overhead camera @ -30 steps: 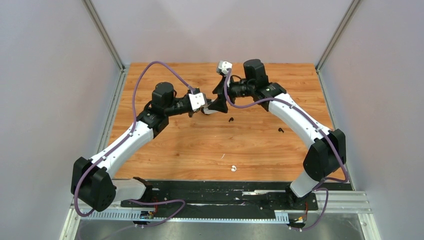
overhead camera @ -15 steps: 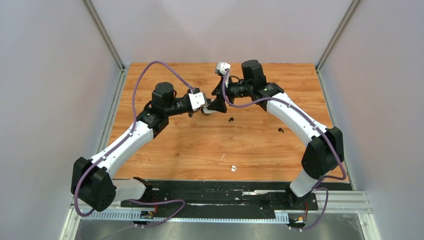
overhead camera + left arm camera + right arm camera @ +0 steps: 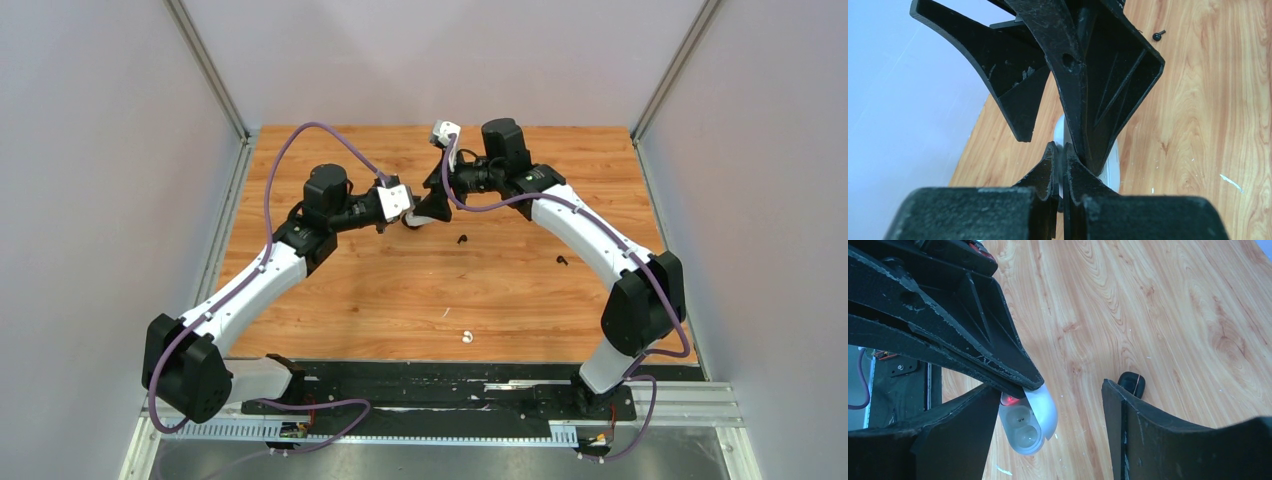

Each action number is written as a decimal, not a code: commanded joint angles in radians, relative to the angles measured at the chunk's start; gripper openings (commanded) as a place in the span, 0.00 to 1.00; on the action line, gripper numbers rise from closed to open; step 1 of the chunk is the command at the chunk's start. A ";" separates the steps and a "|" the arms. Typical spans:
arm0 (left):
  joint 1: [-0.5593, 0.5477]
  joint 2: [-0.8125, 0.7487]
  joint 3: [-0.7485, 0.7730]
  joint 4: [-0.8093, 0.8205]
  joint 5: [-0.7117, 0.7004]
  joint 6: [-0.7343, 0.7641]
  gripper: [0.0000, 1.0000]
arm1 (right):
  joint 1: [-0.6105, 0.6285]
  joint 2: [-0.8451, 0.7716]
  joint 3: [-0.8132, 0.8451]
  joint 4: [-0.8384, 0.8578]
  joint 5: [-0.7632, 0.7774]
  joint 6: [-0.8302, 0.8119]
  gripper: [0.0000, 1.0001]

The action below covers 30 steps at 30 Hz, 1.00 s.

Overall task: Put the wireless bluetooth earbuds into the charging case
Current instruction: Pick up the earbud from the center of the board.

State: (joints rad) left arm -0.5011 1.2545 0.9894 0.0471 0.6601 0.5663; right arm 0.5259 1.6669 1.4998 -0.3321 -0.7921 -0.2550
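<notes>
Case-holding step judged in hand: left gripper (image 3: 1059, 152) clamped on open white charging case (image 3: 1029, 421), upper centre overhead, wells empty; right gripper (image 3: 1048, 385), jaws apart, must next fetch loose earbuds (image 3: 462, 239) below it.

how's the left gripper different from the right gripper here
The left gripper is shut, pinching the open white case; the right gripper is wide open and grips nothing. The left gripper's fingers touch the case, while the right gripper's fingers only flank it. Both are black and two-fingered, and they meet over the far middle of the wooden table.
</notes>
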 commanded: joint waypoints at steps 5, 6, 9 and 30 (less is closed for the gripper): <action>-0.007 -0.027 0.007 0.041 0.027 0.011 0.00 | -0.005 -0.009 0.044 0.050 0.023 0.023 0.74; -0.007 -0.025 0.009 0.038 0.018 0.014 0.00 | -0.007 -0.015 0.057 0.050 0.002 0.025 0.75; -0.007 -0.016 0.015 0.020 -0.014 0.026 0.00 | -0.025 -0.035 0.107 0.044 -0.058 0.057 0.78; -0.005 -0.076 -0.031 -0.064 -0.159 -0.036 0.00 | -0.079 -0.223 -0.437 -0.201 -0.105 -0.452 0.57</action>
State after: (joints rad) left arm -0.5034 1.2411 0.9806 0.0059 0.5339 0.5732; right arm 0.4313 1.4025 1.1229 -0.4557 -0.8684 -0.4908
